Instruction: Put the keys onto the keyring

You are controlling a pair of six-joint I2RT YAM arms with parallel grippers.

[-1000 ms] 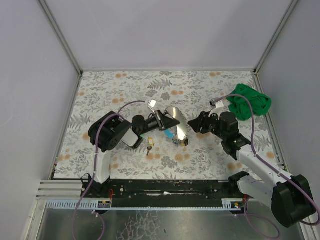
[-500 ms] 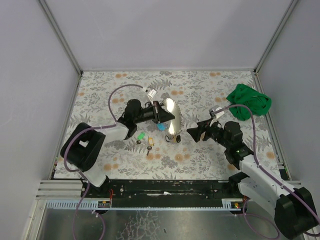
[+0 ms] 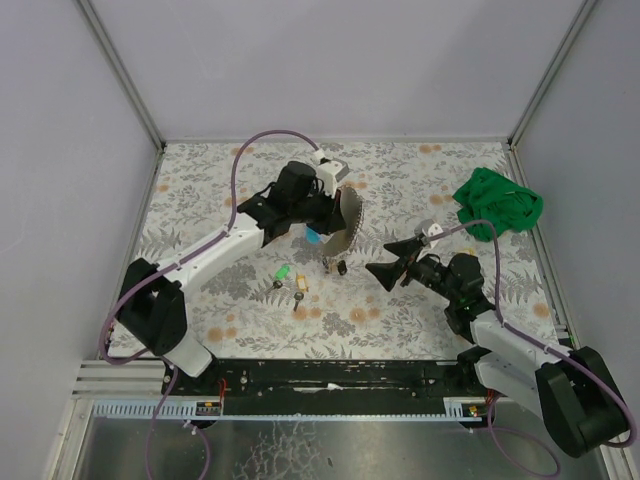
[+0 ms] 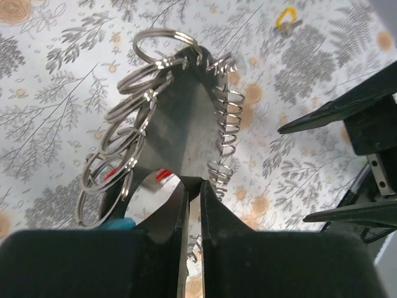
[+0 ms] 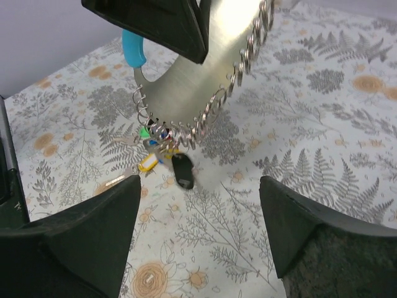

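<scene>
While the left fingers point(image 3: 322, 210) clamp the ringed metal plate point(image 3: 350, 225) over mid-tabletop point(image 3: 200, 180), top view first. The green key point(image 3: 285, 272) and the yellow-orange key point(image 3: 300, 290) lie loose on the floral surface, just beside each other, at 7 o'clock from the plate. The right fingers point(image 3: 385, 268) are spread wide and hold nothing. The keys sit at 9 o'clock from them, past the plate's lower tip. Each key seems to run roughly 12 to 6, though they're tiny here. The left arm is nearer but busy, so I'd judge the pick falls to the right.

Over to the left wrist: its fingers are pressed tight on the plate's bare edge, with split rings point(image 4: 124, 139) fanning down both sides. That's ring detail the top view lacks, but no loose keys that I can name.

Right wrist now: the open fingers frame the plate's lower edge, where a black fob point(image 5: 182, 172) and a yellow tag point(image 5: 149, 163) seem to hang off the rings. The loose pair I can't pick out for certain.
</scene>
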